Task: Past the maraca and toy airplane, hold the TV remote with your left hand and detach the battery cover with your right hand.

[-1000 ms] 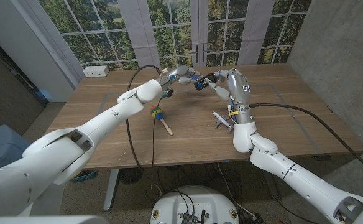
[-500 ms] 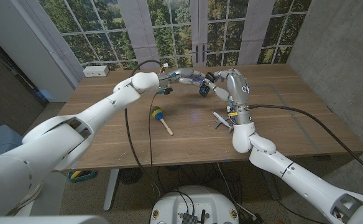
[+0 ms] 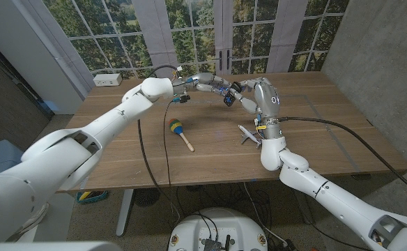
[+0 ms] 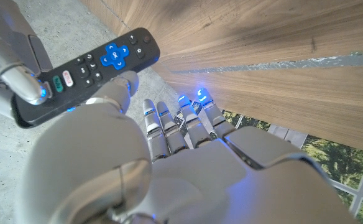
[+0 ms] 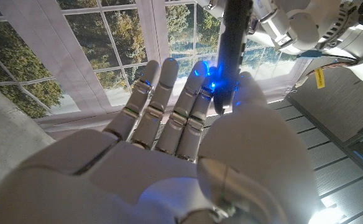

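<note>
Setting: robot test room or lab, staged rather than lived in. Evidence: plain wooden counter [image 3: 120,150] on white legs; rear wall covered by a printed backdrop [image 3: 189,35] of paned windows and trees; bare grey wall panel [image 3: 378,49] at right; white power strip [image 3: 108,80] on the counter's far corner; black cables [image 3: 144,146] trailing across the counter.

Wooden worktop [image 3: 120,150] mid frame, tall gridded windows [image 3: 189,35] with trees across the top, grey wall [image 3: 385,63] at right, white power strip [image 3: 108,80] upper left
</note>
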`<action>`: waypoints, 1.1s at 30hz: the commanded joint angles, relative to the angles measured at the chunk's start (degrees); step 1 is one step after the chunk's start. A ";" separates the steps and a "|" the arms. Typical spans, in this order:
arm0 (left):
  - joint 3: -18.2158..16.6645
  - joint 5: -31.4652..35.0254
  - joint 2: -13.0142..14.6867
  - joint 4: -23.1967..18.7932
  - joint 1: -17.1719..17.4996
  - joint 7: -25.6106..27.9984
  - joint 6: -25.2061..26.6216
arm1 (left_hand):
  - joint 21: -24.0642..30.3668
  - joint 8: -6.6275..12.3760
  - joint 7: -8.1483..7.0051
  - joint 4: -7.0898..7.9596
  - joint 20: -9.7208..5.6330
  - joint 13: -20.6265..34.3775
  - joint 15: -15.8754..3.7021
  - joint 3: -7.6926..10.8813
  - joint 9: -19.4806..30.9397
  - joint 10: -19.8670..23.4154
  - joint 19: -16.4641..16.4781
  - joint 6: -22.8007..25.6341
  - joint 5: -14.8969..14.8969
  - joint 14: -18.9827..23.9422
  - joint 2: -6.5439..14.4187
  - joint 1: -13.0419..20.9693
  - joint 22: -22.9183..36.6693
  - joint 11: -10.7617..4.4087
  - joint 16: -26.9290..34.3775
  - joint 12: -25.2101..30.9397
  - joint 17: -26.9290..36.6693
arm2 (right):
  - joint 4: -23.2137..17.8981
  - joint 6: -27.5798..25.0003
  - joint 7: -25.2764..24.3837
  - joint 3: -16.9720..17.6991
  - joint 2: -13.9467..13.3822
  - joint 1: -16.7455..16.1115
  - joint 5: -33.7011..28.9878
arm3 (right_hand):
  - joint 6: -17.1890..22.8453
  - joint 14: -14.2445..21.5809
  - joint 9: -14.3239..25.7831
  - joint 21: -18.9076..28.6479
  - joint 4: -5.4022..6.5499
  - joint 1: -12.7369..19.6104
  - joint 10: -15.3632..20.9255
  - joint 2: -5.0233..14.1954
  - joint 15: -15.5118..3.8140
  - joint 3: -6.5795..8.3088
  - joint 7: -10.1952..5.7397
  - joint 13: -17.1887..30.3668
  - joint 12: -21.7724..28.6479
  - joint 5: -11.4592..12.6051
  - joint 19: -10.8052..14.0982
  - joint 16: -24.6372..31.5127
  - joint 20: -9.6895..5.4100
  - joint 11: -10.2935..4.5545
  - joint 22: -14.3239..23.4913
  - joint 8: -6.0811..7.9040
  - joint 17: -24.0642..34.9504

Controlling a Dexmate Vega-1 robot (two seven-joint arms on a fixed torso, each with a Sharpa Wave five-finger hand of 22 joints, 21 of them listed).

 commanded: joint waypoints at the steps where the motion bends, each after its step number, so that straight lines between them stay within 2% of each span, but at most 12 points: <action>1: 1.37 0.57 2.65 -3.50 -2.36 -6.71 4.08 | -1.16 -0.41 -0.43 -0.81 1.03 0.05 -3.16 -1.29 0.21 -3.83 -1.03 -5.25 -0.59 -2.32 -2.38 -2.30 0.26 0.17 -0.45 -0.30 -0.11 | 0.81 0.91 -1.76 -0.11 0.12 0.63 0.42 | 2.51 0.33 0.05 0.71 -0.07 1.73 0.39 0.93 -7.63 -0.08 -2.34 0.16 -0.30 0.15 0.02 -0.24 -7.19 -0.07 0.11 0.05 0.08; 4: 1.76 4.29 4.64 -7.94 -1.99 -4.52 5.70 | -1.71 -0.12 -1.28 -1.80 1.70 0.02 -3.25 -1.55 0.22 -5.56 -1.19 -6.94 -1.27 -3.78 -2.95 -1.65 0.25 -0.12 -0.71 -0.25 -0.39 | 1.05 1.69 -2.53 -0.01 0.15 0.77 0.64 | 2.37 0.37 0.14 0.87 -0.09 1.73 0.39 0.94 -7.62 -0.14 -2.38 0.21 -0.40 0.15 -0.03 -0.39 -7.23 -0.06 0.08 0.07 0.08; 7: 2.02 7.20 5.96 -11.31 -1.65 -2.95 7.46 | -1.81 0.47 -2.90 -2.82 1.09 -0.06 -4.10 -1.71 0.20 -6.64 0.43 -7.46 -2.54 -4.30 -3.85 -0.02 0.17 -1.69 -0.58 0.02 -0.71 | 1.30 2.19 -3.27 0.04 0.29 0.91 0.69 | 2.24 0.36 0.17 1.00 -0.16 1.78 0.39 0.89 -7.61 -0.22 -2.44 0.32 -0.48 0.16 -0.30 -0.60 -7.35 -0.06 0.04 0.05 0.08; 8: 1.97 8.10 6.22 -11.97 -1.36 -1.98 7.39 | -1.89 0.58 -3.53 -3.01 0.80 -0.09 -4.40 -1.72 0.20 -6.89 1.14 -7.89 -3.23 -4.52 -4.11 0.86 0.14 -2.47 -0.52 0.16 -0.81 | 1.33 2.61 -3.31 0.07 0.26 0.91 0.93 | 2.37 0.40 0.15 1.11 -0.17 1.81 0.44 0.95 -7.62 -0.23 -2.37 0.41 -0.46 0.17 -0.24 -0.67 -7.28 -0.05 0.03 0.10 0.09; 9: 1.98 8.88 6.44 -12.61 -1.16 -1.33 7.41 | -2.06 0.91 -5.07 -3.12 0.43 -0.13 -4.86 -1.68 0.19 -6.61 1.65 -7.65 -3.97 -4.46 -4.31 1.88 0.11 -2.68 -0.39 0.44 -0.92 | 1.52 3.03 -3.63 0.06 0.35 0.98 1.03 | 2.31 0.42 0.21 1.19 -0.17 1.79 0.39 0.93 -7.61 -0.28 -2.40 0.43 -0.54 0.17 -0.31 -0.75 -7.34 -0.05 0.02 0.12 0.09; 13: 1.59 9.16 6.15 -12.68 -0.47 -0.01 6.44 | -2.46 1.65 -6.86 -2.97 -0.47 -0.21 -6.42 -1.72 0.15 -5.48 3.68 -6.59 -6.52 -3.53 -4.56 4.69 0.06 -3.08 0.21 0.98 -1.12 | 2.15 4.94 -4.58 -0.15 0.70 1.36 1.32 | 2.25 0.49 0.15 1.37 -0.18 1.79 0.45 0.97 -7.60 -0.34 -2.20 0.48 -0.63 0.19 -0.36 -0.90 -7.30 -0.06 -0.01 0.08 0.09; 15: 1.42 8.54 5.67 -12.01 -0.31 -0.02 5.71 | -2.70 2.12 -6.90 -2.65 -0.68 -0.20 -6.79 -1.85 0.16 -4.28 4.55 -5.34 -7.88 -2.91 -4.22 5.48 0.07 -3.11 0.51 1.32 -1.13 | 2.38 5.97 -4.85 -0.36 0.82 1.63 1.31 | 2.34 0.53 0.13 1.51 -0.19 1.79 0.46 0.99 -7.60 -0.36 -2.30 0.46 -0.69 0.19 -0.21 -0.96 -7.27 -0.07 -0.03 0.11 0.10; 20: 1.12 5.91 3.90 -8.85 -0.44 -1.20 3.13 | -4.01 3.60 -6.87 -1.74 -1.08 -0.12 -7.73 -2.50 0.21 1.77 6.23 1.30 -12.18 0.01 -0.72 6.38 0.18 -3.18 1.80 2.53 -0.90 | 3.30 8.20 -5.09 -0.29 1.75 2.13 0.21 | 2.35 0.67 0.06 1.78 -0.21 1.80 0.62 1.05 -7.60 -0.45 -2.28 0.46 -0.85 0.21 -0.30 -1.16 -7.29 -0.08 -0.08 0.09 0.11; 23: 1.23 3.95 2.68 -6.50 -0.95 -3.11 2.01 | -4.21 3.63 -6.93 -1.25 -0.87 -0.14 -7.46 -2.95 0.20 2.66 6.76 2.52 -12.73 0.95 0.21 5.58 0.23 -3.22 2.25 2.52 -0.71 | 4.28 9.76 -5.09 0.10 2.69 2.40 -0.42 | 2.33 0.73 0.05 1.94 -0.20 1.74 0.76 1.03 -7.60 -0.54 -2.28 0.54 -0.86 0.20 -0.32 -1.29 -7.33 -0.07 -0.11 0.09 0.11; 30: 1.05 -0.89 0.07 -1.51 -1.96 -7.49 0.18 | -5.19 3.51 -6.79 -0.52 -1.09 -0.17 -7.98 -5.92 0.03 6.36 7.96 6.32 -13.15 3.99 -0.53 1.17 0.27 -3.11 3.28 2.73 -0.53 | 6.75 12.20 -5.09 0.95 4.79 3.06 -1.33 | 2.55 1.05 -0.11 2.44 -0.21 1.71 0.95 1.13 -7.59 -0.69 -2.29 0.53 -1.14 0.22 -0.28 -1.56 -7.22 -0.07 -0.20 0.10 0.15; 31: 0.93 -1.65 -0.23 -0.98 -2.02 -8.04 0.18 | -5.62 3.88 -6.17 -0.18 -0.28 -0.10 -8.25 -5.24 0.02 8.98 8.10 8.91 -12.75 5.69 1.81 0.69 0.33 -3.18 3.76 3.24 -0.43 | 6.86 12.15 -5.09 0.99 4.87 3.08 -1.45 | 2.53 1.10 -0.10 2.51 -0.23 1.72 1.02 1.15 -7.59 -0.71 -2.37 0.62 -1.12 0.23 -0.33 -1.61 -7.25 -0.07 -0.22 0.10 0.15; 33: 0.46 -2.42 -0.55 -0.48 -1.70 -7.65 -0.40 | -5.74 4.78 -5.25 -0.32 -0.60 0.03 -8.77 -3.88 0.00 13.45 9.23 13.38 -12.55 8.25 4.54 0.58 0.37 -3.17 4.24 4.24 -0.53 | 7.08 12.49 -5.09 1.38 5.22 2.96 -1.63 | 2.47 1.17 -0.12 2.61 -0.25 1.71 1.07 1.13 -7.58 -0.78 -2.33 0.72 -1.16 0.23 -0.47 -1.71 -7.31 -0.07 -0.25 0.07 0.16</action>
